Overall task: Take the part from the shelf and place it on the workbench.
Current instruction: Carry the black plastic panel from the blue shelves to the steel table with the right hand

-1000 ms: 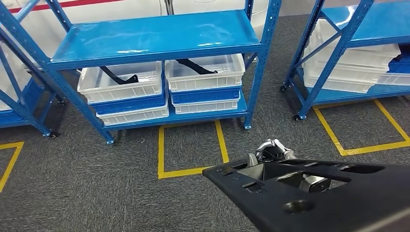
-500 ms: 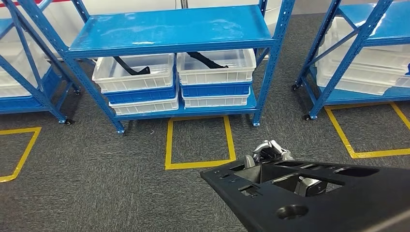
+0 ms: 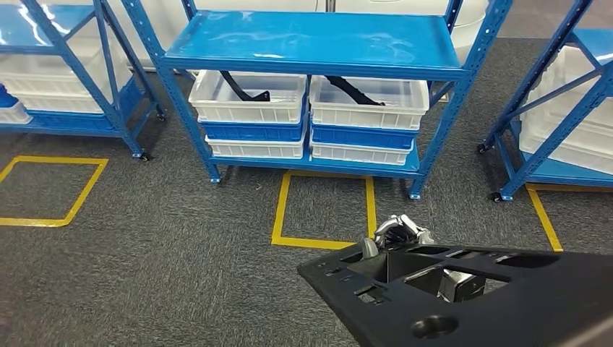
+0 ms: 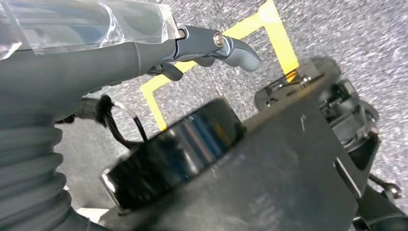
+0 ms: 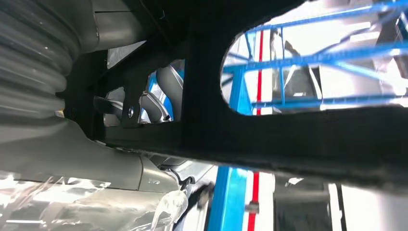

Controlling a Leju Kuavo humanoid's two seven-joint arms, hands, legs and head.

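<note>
A large black moulded plastic part (image 3: 499,303) with several openings fills the lower right of the head view, held up above the floor. My right hand (image 3: 400,232) grips its far edge, silver fingers showing over the rim and through one opening. Seen from the right wrist, the part (image 5: 288,139) crosses close to the camera and the fingers (image 5: 159,98) curl behind one of its ribs. My left hand (image 4: 211,45) hangs over the grey carpet, thumb and fingers apart, holding nothing.
A blue shelf (image 3: 311,43) stands ahead with two white bins (image 3: 249,97) (image 3: 369,105) stacked on others, each holding a black strip-like part (image 3: 242,87). More blue racks (image 3: 58,29) (image 3: 564,108) flank it. Yellow tape squares (image 3: 325,242) mark the carpet.
The whole picture has shifted right, so the camera has turned left; the shelves themselves have not moved. The black part stays in my right hand in the same spot of the view.
</note>
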